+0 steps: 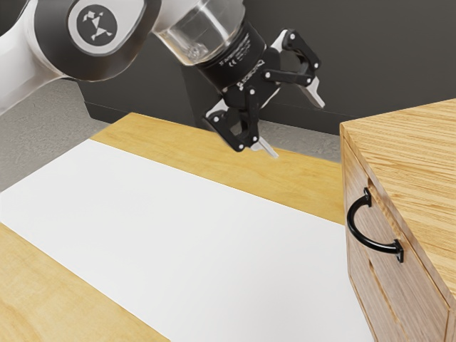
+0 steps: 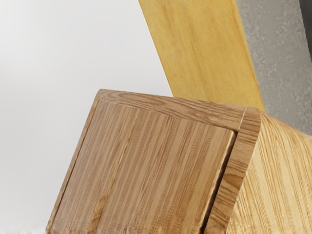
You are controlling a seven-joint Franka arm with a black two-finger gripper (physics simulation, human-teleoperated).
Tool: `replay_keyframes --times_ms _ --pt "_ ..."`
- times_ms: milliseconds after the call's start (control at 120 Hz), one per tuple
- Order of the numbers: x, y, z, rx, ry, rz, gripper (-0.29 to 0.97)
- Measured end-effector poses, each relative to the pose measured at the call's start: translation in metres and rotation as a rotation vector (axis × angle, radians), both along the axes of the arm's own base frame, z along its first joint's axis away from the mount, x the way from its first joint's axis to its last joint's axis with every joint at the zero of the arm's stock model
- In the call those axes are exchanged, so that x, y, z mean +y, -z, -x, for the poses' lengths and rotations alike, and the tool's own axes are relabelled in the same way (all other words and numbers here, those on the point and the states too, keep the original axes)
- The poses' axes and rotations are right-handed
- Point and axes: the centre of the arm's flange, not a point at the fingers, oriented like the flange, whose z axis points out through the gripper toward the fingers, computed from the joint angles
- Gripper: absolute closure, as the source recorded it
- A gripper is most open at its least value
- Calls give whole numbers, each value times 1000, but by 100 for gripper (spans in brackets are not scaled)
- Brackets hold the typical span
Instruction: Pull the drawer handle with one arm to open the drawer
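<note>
Off to the right of spread fingers (image 1: 314, 91): drawer handle (image 1: 353, 226), untouched; drawer (image 1: 375, 219) seemingly shut.

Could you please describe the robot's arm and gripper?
The arm has white shells and a dark round joint cap bearing a white emblem. The gripper is black, with linkage fingers, pale grey tips and white lettering on its base.

cabinet (image 1: 417, 142) on table (image 1: 57, 285), handle (image 1: 351, 219) on drawer (image 1: 377, 229)
</note>
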Motion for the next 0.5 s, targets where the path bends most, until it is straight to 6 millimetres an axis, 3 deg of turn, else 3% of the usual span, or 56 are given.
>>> replay_keyframes --times_ms 67,175,325,500 --pt "-2 -11 12 -34 24 7 5" --pt "16 -10 29 -45 26 5 6" --pt "9 23 39 -6 104 27 9" --pt "-10 42 37 -24 161 22 12"
